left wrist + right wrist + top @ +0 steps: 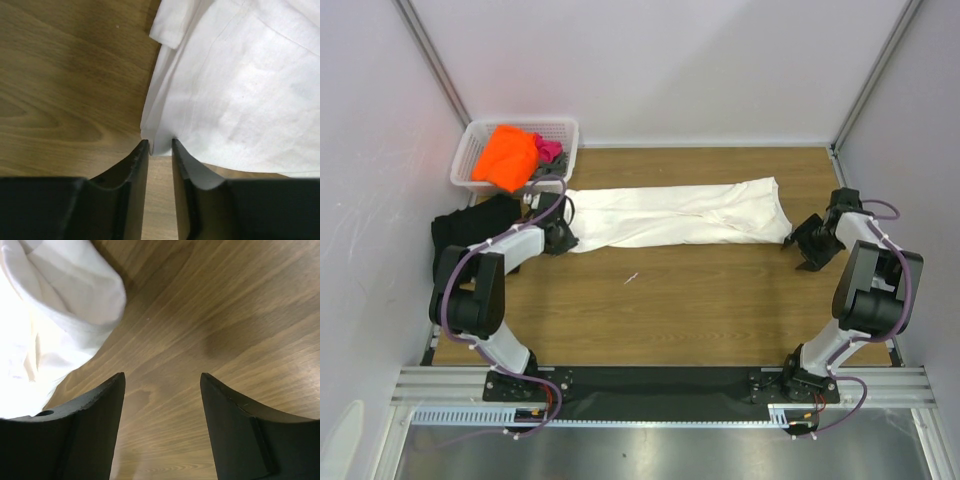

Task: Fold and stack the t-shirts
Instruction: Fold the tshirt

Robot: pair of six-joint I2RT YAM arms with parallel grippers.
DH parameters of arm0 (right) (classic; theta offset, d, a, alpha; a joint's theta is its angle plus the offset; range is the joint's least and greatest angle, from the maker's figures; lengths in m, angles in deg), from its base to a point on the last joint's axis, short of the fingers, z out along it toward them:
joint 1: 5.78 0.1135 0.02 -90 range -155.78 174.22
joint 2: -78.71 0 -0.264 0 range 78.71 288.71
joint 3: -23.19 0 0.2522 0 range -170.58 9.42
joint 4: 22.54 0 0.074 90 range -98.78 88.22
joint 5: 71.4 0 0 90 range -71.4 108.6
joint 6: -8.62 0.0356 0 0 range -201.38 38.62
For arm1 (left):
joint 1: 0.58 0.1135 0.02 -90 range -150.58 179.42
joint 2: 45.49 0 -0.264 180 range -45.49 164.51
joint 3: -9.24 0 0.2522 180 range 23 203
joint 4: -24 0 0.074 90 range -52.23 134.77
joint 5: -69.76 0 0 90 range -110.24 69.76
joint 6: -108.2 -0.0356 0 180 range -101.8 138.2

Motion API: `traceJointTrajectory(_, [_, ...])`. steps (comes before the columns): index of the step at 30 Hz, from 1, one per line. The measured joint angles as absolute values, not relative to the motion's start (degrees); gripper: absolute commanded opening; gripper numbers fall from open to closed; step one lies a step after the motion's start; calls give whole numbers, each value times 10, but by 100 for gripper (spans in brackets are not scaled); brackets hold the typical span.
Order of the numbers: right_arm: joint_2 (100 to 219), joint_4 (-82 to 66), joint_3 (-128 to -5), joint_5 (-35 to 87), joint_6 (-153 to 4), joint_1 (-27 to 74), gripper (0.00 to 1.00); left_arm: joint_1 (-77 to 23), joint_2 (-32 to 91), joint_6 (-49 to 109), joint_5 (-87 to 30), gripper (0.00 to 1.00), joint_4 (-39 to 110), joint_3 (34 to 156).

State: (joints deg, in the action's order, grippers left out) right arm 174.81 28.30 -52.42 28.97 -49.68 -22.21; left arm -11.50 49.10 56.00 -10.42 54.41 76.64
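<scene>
the white tee is laid out as a long, narrow band across the far half of the table, running from the left gripper almost to the right gripper. in the left wrist view the left gripper is seen nearly closed, with only a thin gap left between its fingers, and the corner of the white tee's hem lies loose between the tips; the rest of the cloth is spread flat on the wood beyond them, with a small folded flap at the top. in the right wrist view the right gripper is held wide open with nothing in it, and only bare wood is seen between its fingers; the rounded end of the white tee lies to one side of them, apart from both. a black tee is bunched at the left edge of the table, just beside the left arm. in the far left corner a basket is set, and in it an orange tee is piled on top, with a pink tee beside it and a grey tee partly hidden beneath.
</scene>
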Motion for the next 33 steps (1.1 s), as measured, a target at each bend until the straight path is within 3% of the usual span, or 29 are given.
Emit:
traceJointTrajectory(2, [1748, 282, -522, 286, -497, -226, 66, -113, 491, 555, -102, 18, 534, 763])
traceJointTrajectory(3, [1748, 280, -521, 285, -497, -227, 66, -111, 491, 551, -101, 6, 530, 762])
traceJointTrajectory(4, [1748, 279, -521, 284, -497, -227, 66, -109, 491, 547, -99, 0, 527, 762])
traceJointTrajectory(16, [1748, 260, -513, 278, -497, -226, 61, -105, 481, 447, -51, 1, 500, 761])
traceJointTrajectory(19, [1748, 258, -513, 278, -497, -226, 61, -105, 480, 435, -40, 17, 502, 763])
traceJointTrajectory(20, [1748, 257, -513, 278, -497, -226, 62, -105, 481, 432, -38, 36, 508, 764])
traceJointTrajectory(22, [1748, 257, -513, 279, -497, -226, 62, -105, 481, 428, -33, 49, 522, 767])
traceJointTrajectory(23, [1748, 258, -513, 279, -497, -226, 63, -104, 481, 430, -31, 67, 526, 767])
traceJointTrajectory(24, [1748, 261, -515, 279, -497, -226, 63, -104, 480, 427, -29, 72, 530, 767])
traceJointTrajectory(27, [1747, 274, -534, 279, -497, -222, 64, -103, 466, 431, -29, 76, 549, 767])
traceJointTrajectory(33, [1740, 280, -616, 284, -497, -188, 64, -105, 430, 416, -47, 75, 570, 812])
